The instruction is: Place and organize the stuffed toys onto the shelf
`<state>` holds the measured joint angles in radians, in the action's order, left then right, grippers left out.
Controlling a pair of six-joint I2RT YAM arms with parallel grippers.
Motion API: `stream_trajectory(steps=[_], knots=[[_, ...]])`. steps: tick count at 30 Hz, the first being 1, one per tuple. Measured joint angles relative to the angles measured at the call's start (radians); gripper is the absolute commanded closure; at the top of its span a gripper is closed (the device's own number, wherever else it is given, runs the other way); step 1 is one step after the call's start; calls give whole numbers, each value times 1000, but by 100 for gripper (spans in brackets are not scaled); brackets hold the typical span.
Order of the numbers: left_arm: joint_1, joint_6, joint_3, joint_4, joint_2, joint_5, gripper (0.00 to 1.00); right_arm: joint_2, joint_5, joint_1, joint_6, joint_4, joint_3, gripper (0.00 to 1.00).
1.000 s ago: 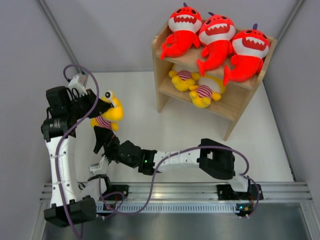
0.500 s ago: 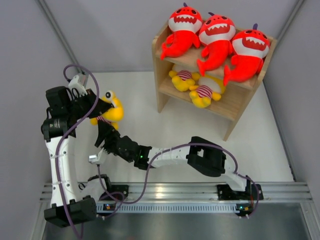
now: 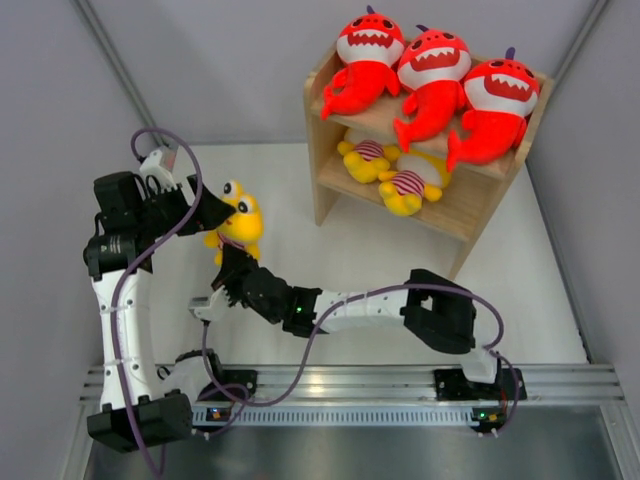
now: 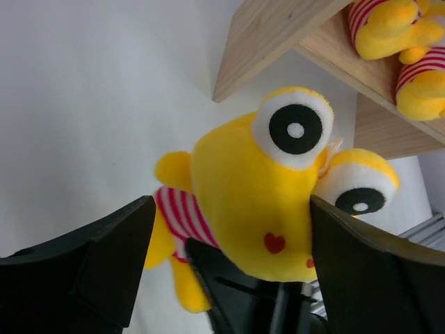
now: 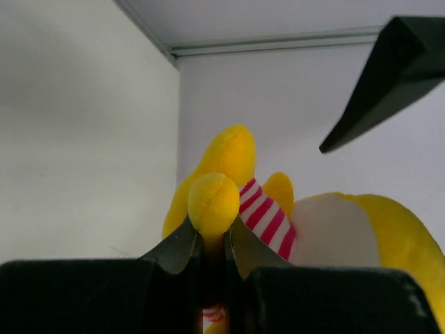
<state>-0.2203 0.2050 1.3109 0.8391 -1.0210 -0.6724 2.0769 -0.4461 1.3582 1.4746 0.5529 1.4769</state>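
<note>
A yellow stuffed toy (image 3: 240,222) in a red-and-white striped shirt hangs above the table at the left. My right gripper (image 3: 231,264) is shut on one of its yellow limbs (image 5: 213,202) from below. My left gripper (image 3: 214,211) is open, and its jaws stand wide on either side of the toy's head (image 4: 250,202). The wooden shelf (image 3: 323,190) stands at the back right. Three red sharks (image 3: 432,75) sit on its top tier and two yellow striped toys (image 3: 405,186) lie on the lower tier.
Grey walls close in on the left, back and right. The left arm's purple cable (image 3: 160,140) loops above its wrist. The right arm reaches across the table's front, from its base on the metal rail (image 3: 400,385) to the left side.
My left gripper has opened and let go of the yellow toy. My right gripper has closed on the toy's limb. The toy has shifted slightly right.
</note>
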Motion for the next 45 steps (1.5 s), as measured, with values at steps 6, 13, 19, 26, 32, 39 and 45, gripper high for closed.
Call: stream_trajectory(steps=[6, 13, 19, 26, 32, 39, 45], knots=[[0, -95, 17, 1, -32, 96, 2, -292, 74, 0, -420, -429, -72, 100], [-3, -207, 88, 0, -89, 202, 2, -616, 214, -33, -790, -788, -157, 100], [-3, -277, 99, 1, -126, 203, 2, -800, 307, -130, -963, -991, -176, 100], [29, -399, 48, 1, -129, 110, 19, -855, 449, -299, -1008, -1280, 23, 100], [367, -522, 2, 1, -178, 138, 17, -860, 499, -395, -1019, -1449, 143, 100], [659, -622, 81, 15, -267, 109, 2, -930, 541, -450, -1019, -1519, 93, 100], [714, -660, 245, 0, -280, -14, 1, -977, 595, -458, -1000, -1521, 84, 100]])
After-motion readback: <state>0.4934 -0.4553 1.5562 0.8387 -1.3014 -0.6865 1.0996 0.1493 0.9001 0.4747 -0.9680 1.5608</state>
